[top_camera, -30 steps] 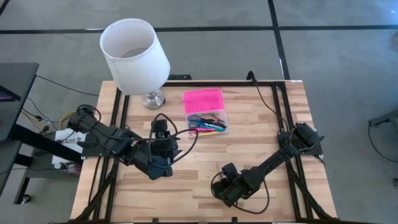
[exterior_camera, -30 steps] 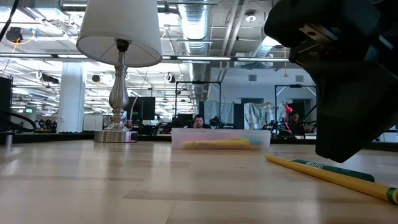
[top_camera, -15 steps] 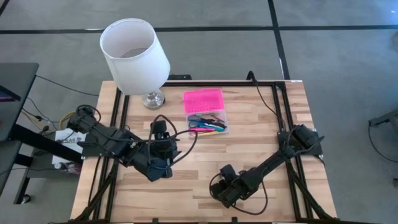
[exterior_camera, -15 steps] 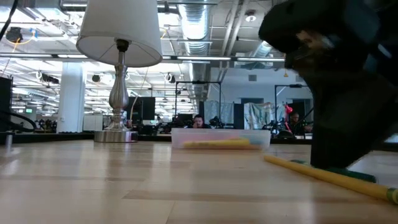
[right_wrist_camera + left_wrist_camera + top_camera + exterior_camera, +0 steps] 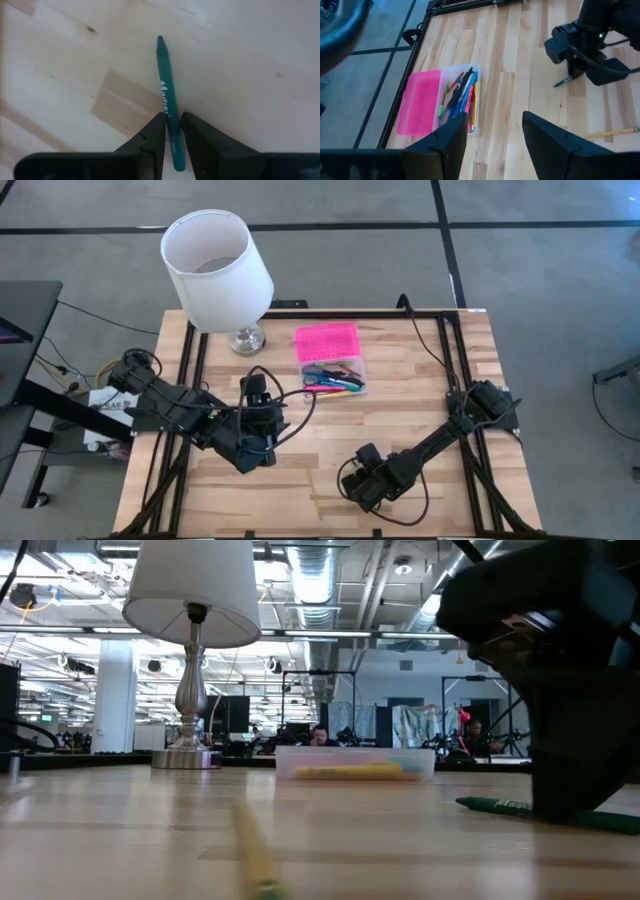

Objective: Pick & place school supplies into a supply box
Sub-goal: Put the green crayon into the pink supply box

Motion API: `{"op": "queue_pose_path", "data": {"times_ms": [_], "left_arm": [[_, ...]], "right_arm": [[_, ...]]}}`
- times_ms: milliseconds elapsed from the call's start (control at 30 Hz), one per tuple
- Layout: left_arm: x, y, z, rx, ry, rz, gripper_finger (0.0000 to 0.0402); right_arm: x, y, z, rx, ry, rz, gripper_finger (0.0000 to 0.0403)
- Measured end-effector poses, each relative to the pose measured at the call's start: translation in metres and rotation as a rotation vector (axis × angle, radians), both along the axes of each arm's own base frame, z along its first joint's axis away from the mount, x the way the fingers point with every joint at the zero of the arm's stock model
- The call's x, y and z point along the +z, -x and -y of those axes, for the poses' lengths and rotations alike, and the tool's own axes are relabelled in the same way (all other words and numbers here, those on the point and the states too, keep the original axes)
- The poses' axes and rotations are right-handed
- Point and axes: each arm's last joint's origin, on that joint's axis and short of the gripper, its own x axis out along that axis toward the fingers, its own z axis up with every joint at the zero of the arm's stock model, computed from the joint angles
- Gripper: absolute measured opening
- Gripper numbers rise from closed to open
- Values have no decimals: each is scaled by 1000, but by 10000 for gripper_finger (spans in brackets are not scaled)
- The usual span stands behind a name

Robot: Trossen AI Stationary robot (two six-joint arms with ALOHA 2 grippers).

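Open-plan lab: ceiling ducts [image 5: 320,580] (exposed), workstations [image 5: 300,730].

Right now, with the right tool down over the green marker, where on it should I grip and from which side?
Grip the green marker on its barrel, from straight above. It lies flat on the bare table with nothing beside it, so the fingers can straddle it across its width. The right tool already straddles the barrel just past the printed lettering, toward its blunt end, fingers close either side; sliding toward the lettered middle would probably balance better.
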Motion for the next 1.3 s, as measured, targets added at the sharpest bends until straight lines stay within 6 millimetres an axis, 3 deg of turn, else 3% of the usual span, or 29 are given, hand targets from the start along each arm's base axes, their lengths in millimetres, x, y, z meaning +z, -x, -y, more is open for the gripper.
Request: {"op": "queue_pose_path", "data": {"times_ms": [167, 433, 600, 733, 1033, 1300], "left_arm": [[-7, 8, 7, -73, 8, -95, 185], [-58, 29, 23, -206, -80, -329, 185], [-84, 34, 26, -147, -9, -289, 185], [-99, 39, 32, -124, 41, -246, 185], [-105, 51, 43, -92, 45, -199, 185], [-104, 56, 48, 1, 71, -101, 185]], "right_arm": [[-1, 4, 5, 16, 6, -84, 70], [-1, 7, 9, 102, 18, -155, 48], [-1, 6, 11, 143, 9, -174, 9], [-1, 6, 11, 150, 6, -180, 13], [8, 9, 13, 250, 56, -249, 6], [28, 10, 17, 399, 153, -369, 3]]}}
